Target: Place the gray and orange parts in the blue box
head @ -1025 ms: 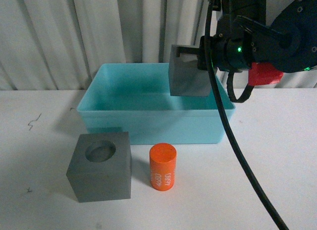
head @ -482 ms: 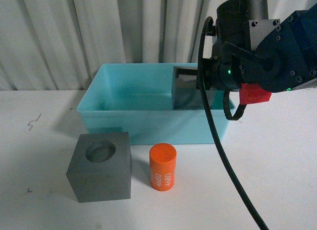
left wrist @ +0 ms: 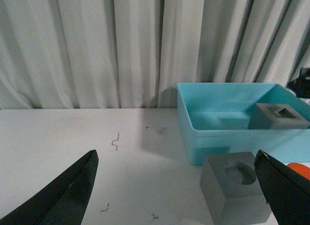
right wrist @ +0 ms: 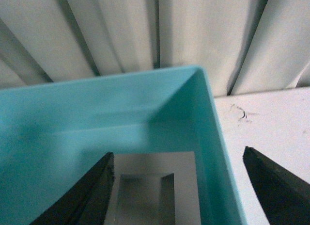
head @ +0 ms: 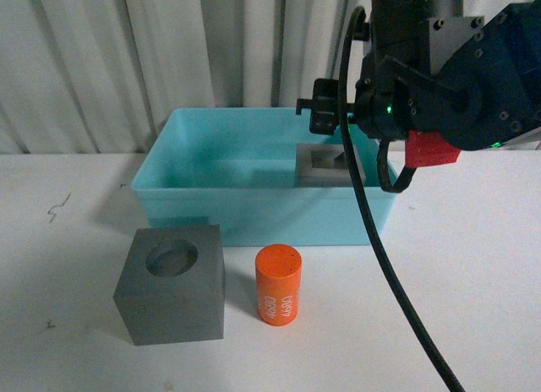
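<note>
The gray cube with a square recess lies inside the blue box, at its right end. My right gripper hovers open just above it, touching nothing. From the right wrist, that cube shows below the open right gripper, against the blue box's wall. The gray cube with a round recess and the orange cylinder stand on the table in front of the box. My left gripper is open and empty, off to the left of the round-recess cube.
White curtains hang close behind the box. The table is white with small dark marks at the left. The right arm's black cable hangs down across the table's right side.
My right gripper lowered the square-recess cube into the box and let go of it. The cube now rests on the box floor. The other cube and the cylinder have not moved.
</note>
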Robot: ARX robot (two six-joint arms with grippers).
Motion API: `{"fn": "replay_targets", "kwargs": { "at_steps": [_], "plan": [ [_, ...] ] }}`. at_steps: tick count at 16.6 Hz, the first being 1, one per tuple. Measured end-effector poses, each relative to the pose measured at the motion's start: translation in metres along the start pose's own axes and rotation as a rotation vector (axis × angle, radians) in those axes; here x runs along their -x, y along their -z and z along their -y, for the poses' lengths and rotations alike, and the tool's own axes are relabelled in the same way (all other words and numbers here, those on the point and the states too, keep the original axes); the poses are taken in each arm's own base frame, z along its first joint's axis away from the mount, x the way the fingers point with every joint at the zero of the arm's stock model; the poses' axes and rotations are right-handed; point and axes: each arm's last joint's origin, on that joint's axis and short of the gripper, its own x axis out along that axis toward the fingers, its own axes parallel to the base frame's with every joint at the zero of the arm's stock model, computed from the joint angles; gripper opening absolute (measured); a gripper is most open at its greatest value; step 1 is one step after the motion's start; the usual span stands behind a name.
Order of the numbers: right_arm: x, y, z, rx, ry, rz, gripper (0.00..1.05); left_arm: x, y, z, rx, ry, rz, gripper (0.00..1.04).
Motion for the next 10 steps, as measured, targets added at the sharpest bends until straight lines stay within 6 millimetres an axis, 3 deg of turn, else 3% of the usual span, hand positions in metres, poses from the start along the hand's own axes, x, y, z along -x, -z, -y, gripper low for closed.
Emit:
{"fn": "replay_targets", "kwargs": {
  "at_steps": [2,4,5,6,9,10],
  "plan": [
    [0.034,-0.029,0.003,-0.015,-0.003,0.108,0.99,0.000,0.000,0.000,0.000,0.000,0.000,0.98],
    [0.098,-0.057,0.014,-0.039,-0.012,0.209,0.98,0.000,0.000,0.000,0.000,0.000,0.000,0.98],
    [0.136,-0.053,0.024,-0.054,0.000,0.185,0.98,0.000,0.000,0.000,0.000,0.000,0.000,0.98],
    [0.167,-0.035,0.037,-0.085,0.043,0.117,0.98,0.000,0.000,0.000,0.000,0.000,0.000,0.98],
    [0.256,0.052,0.066,-0.183,0.199,-0.158,0.98,0.000,0.000,0.000,0.000,0.000,0.000,0.98],
    [0.272,0.064,0.070,-0.222,0.196,-0.180,0.98,0.000,0.000,0.000,0.000,0.000,0.000,0.98]
  ]
}}
